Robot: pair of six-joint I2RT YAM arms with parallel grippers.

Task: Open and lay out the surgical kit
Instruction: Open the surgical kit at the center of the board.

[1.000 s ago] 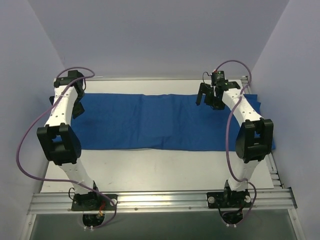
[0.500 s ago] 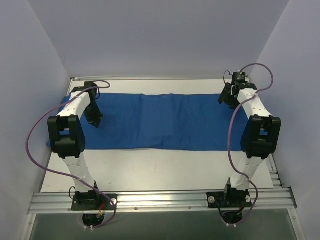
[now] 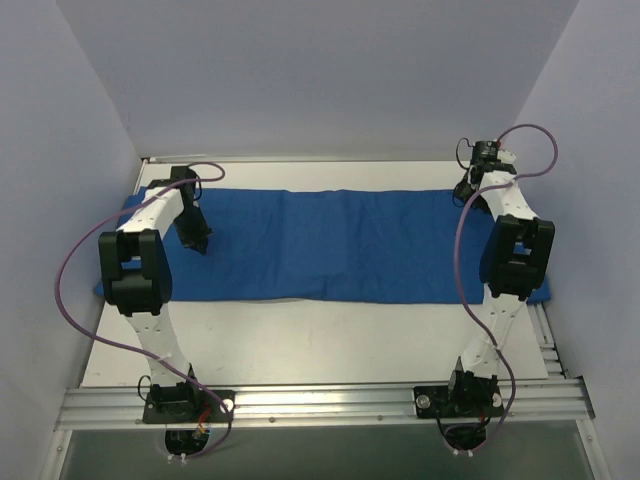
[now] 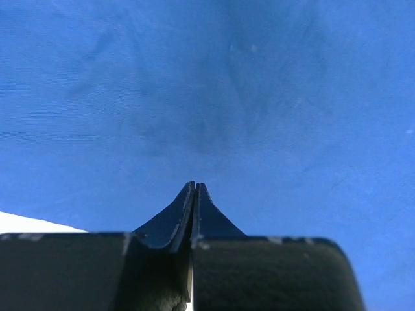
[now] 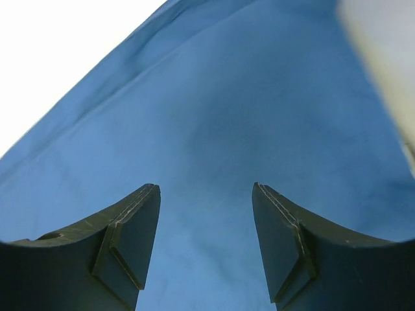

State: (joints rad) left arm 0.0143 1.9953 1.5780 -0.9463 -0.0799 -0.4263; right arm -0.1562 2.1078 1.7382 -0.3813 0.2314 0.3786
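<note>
While the deep-blue drape already lies spread as one long band across the far half of the surface, running from the left wall almost to the right one, nothing of what it wraps is on show: no tray and no instruments appear in any view. So the job looks only partly done. The cloth has been drawn out sideways, but it reads as folded over along its length, and I judge the contents to be under it.

The left gripper hangs low over the left end of the drape with its jaws pressed together. In its wrist view no cloth seems to be caught between them, though the tips sit so near the fabric that this is not certain. The right gripper is at the far right corner of the drape, its jaws apart and empty, with blue cloth filling the gap beneath them.

What is left, as far as I can judge, is to turn back the remaining fold, uncover the tray, and set the instruments out apart from one another.
</note>
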